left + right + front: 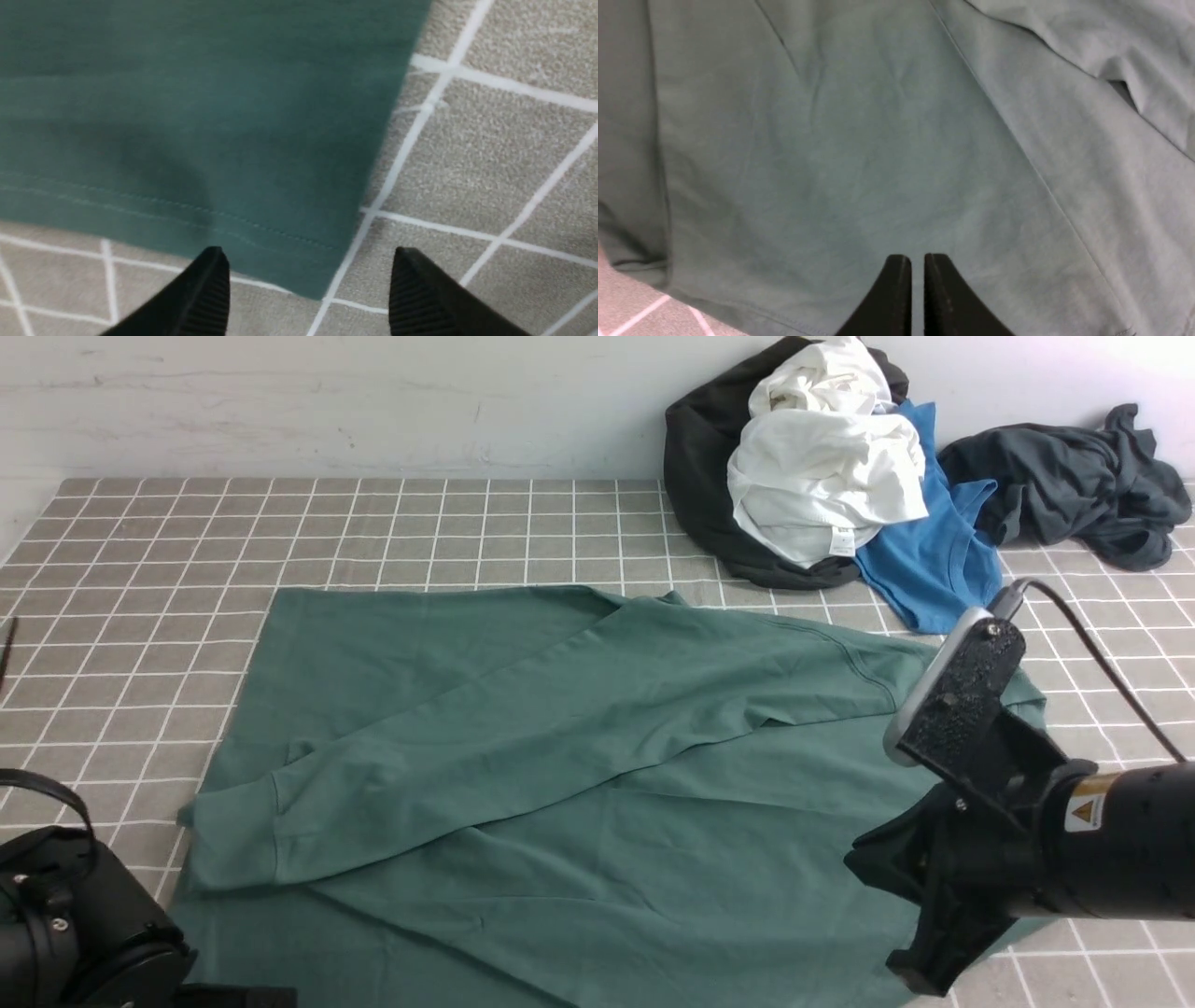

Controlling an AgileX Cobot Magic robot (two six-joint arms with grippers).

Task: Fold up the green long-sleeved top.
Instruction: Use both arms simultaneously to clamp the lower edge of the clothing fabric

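While green long-sleeved top (560,756) lies spread, left claw (309,255) released, empty, right claw (917,259) nearly clenched

Background stuff from where I sit: a grey checked tablecloth (140,569) runs under the blue shirt (934,569). A white garment (822,476) is piled on that shirt's left edge with a black one (700,457) under it. A dark grey one (1074,495) sits just right of the shirt, white wall (327,401) behind.
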